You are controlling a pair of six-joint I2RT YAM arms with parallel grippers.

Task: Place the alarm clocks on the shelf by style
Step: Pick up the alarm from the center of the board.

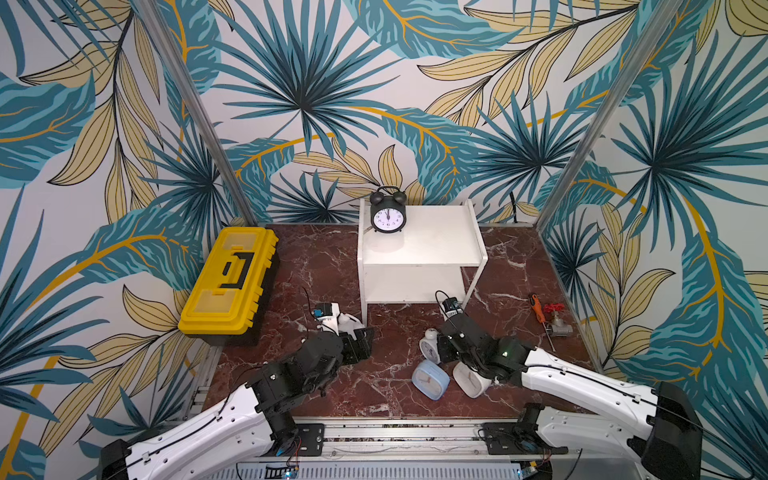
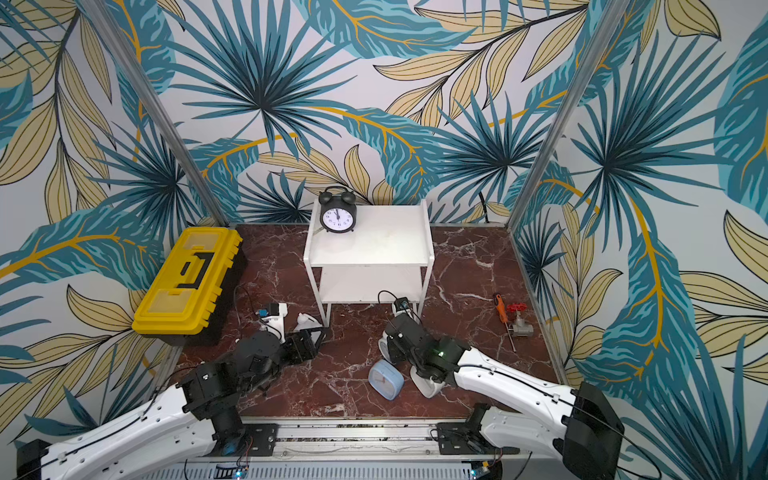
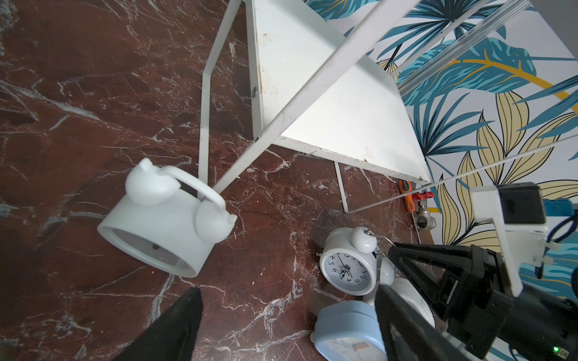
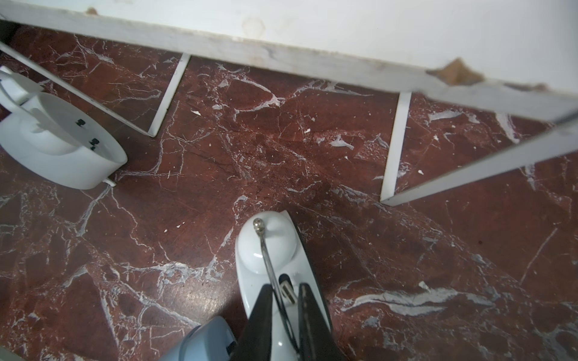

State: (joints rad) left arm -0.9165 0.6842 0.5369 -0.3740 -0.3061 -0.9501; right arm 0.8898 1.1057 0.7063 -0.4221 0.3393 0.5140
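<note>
Plainly, we are at the pick-up of a twin-bell clock. The right gripper (image 4: pixel 284 286) has its fingers nearly pressed together on the thin wire handle between the bells of the small white twin-bell clock (image 3: pixel 344 270), which stands on the counter (image 1: pixel 332 270) in front of the shelf (image 1: pixel 440 241). We judge the handle the sensible hold, the round body being wide; the fingers hide the contact, so the pinch only seems firm. The black twin-bell clock (image 1: pixel 387 216) stands at a rear corner of the top board, so its white cousins likely belong beside it. The left gripper (image 3: pixel 287 290) is spread wide and empty near the large white twin-bell clock (image 3: pixel 159 234), standing upright just beside a shelf leg (probably its pick). The light blue clock (image 1: pixel 430 379) and the white square clock (image 1: pixel 471 382) lie together on the counter.
</note>
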